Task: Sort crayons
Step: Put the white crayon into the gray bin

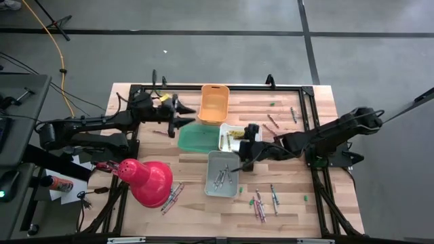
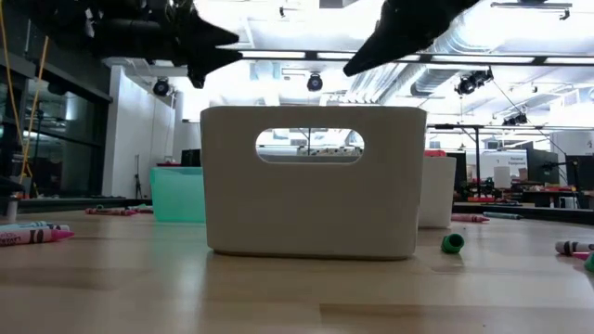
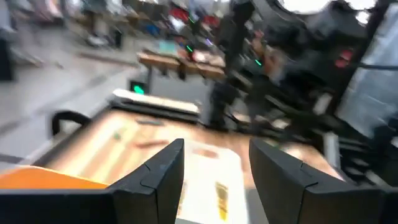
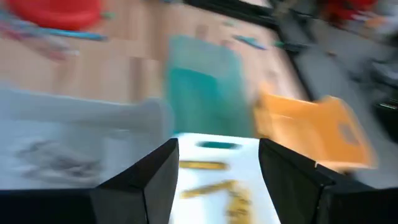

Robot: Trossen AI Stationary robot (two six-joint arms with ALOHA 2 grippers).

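From above, four bins sit mid-table [image 1: 135, 91]: an orange bin [image 1: 213, 103], a green bin [image 1: 197, 137], a white bin [image 1: 234, 137] holding yellow crayons, and a grey bin [image 1: 222, 174] holding grey ones. More crayons [image 1: 261, 205] lie loose near the front edge, others by a red dome [image 1: 146, 179] and toward the far right corner. The left gripper [image 1: 190, 116] hangs just left of the orange bin. The right gripper [image 1: 248, 150] hovers where the white and grey bins meet.

At table height, the grey bin [image 2: 311, 181] fills the middle, pink crayons [image 2: 32, 234] lie at left, and both arms show dark overhead.

From the left wrist, the fingers [image 3: 158, 177] stand apart with nothing between them, the orange bin's [image 3: 43, 179] rim and the white bin [image 3: 211, 171] beyond.

From the right wrist, the fingers [image 4: 146, 183] are likewise spread and empty, over the white bin [image 4: 214, 152] with yellow crayons [image 4: 211, 186] in it.
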